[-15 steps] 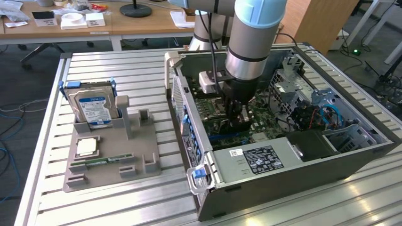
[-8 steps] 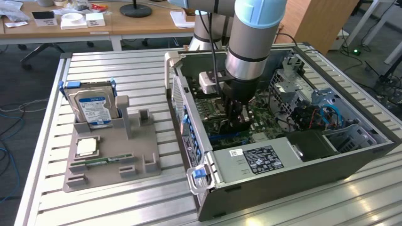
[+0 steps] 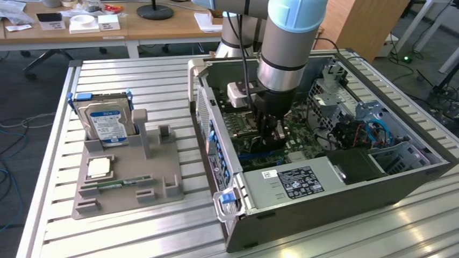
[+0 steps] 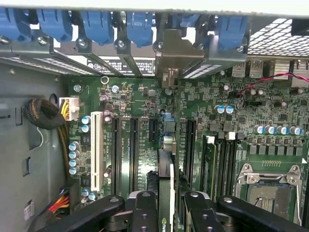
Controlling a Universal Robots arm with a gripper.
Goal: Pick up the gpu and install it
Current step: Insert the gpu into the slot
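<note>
- While the arm is reaching down into the open computer case [image 3: 323, 183], the gripper [image 4: 166, 205] is pinching the gpu [image 4: 165, 188] edge-on, fingers [image 4: 145, 212] clamped on both flat sides.
- The card sits upright just above the motherboard [image 4: 222, 125], lined up roughly with a long black slot [image 4: 189, 145] near the middle of the board. Its metal bracket [image 4: 170, 58] is up against the case's rear slot frame.
- Biggest risk imo: the card edge landing beside the slot instead of in it. A slight tilt in the grip would do that, and pushing down then could scrape board parts.
- The bracket could also catch on the blue clips [image 4: 140, 24] along the rear frame.
- Room is tight. Neighbouring slots sit close on either side of the card, the memory slots and cpu socket [image 4: 268, 188] are just beyond, and the case walls box in the arm.
- Outside the case, the parts holder [image 3: 129, 177] with the hard drive [image 3: 106, 121] sits well apart on the surface [image 3: 107, 236].
</note>
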